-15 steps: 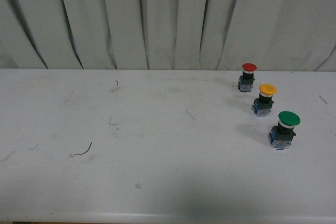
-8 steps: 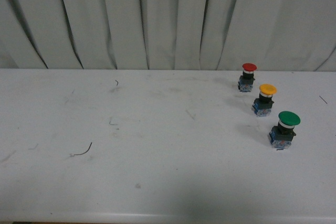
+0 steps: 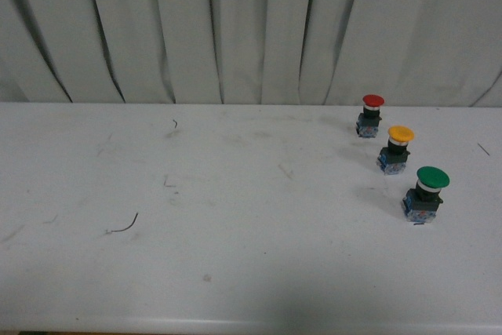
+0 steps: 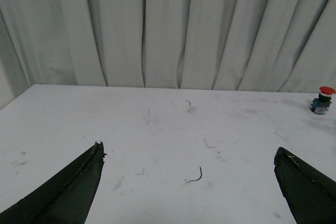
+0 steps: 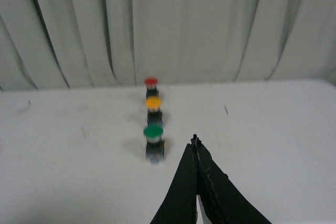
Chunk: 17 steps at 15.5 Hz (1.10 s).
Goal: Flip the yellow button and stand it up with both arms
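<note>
The yellow button (image 3: 398,149) stands upright, cap up, at the right of the white table, between a red-capped button (image 3: 371,114) behind it and a larger green-capped button (image 3: 426,194) in front. It also shows in the right wrist view (image 5: 154,107), in the middle of the row. Neither arm shows in the front view. My right gripper (image 5: 195,141) is shut and empty, short of the green button (image 5: 154,141) and to one side of it. My left gripper (image 4: 189,153) is open and empty above the table's left part, far from the buttons.
The white table (image 3: 235,256) bears scuff marks and a small bent black wire (image 3: 124,227), also seen between the left fingers (image 4: 195,176). A pleated grey curtain (image 3: 251,29) hangs behind. The red button shows at the far edge of the left wrist view (image 4: 322,99).
</note>
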Each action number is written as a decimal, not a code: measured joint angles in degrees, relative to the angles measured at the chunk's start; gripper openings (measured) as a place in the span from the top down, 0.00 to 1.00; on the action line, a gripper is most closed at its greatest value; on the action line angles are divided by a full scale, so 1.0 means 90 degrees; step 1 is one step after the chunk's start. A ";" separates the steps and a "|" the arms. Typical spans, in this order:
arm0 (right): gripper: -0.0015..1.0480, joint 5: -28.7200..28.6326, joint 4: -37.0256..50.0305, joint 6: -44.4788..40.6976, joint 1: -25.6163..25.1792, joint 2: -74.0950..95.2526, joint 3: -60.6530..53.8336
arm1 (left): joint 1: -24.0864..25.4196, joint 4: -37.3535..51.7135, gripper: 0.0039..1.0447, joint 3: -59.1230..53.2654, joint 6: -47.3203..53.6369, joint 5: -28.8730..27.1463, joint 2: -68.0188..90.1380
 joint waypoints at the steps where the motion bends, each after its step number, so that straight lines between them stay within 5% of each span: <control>1: 0.98 -0.0005 0.0114 0.0000 0.0000 -0.0287 0.0010 | 0.0000 -0.0005 0.06 0.0000 0.0000 0.0000 0.0000; 5: 0.98 -0.0002 -0.0012 -0.0002 0.0000 -0.0289 0.0000 | 0.0000 0.0002 0.06 0.0000 0.0000 -0.0002 0.0000; 13: 0.06 -0.0002 -0.0012 0.0000 0.0000 -0.0291 0.0000 | 0.0000 0.0000 0.06 0.0000 0.0000 0.0000 0.0000; 17: 0.06 -0.0002 -0.0012 0.0000 0.0000 -0.0291 0.0000 | 0.0000 0.0000 0.06 0.0000 0.0000 0.0000 0.0000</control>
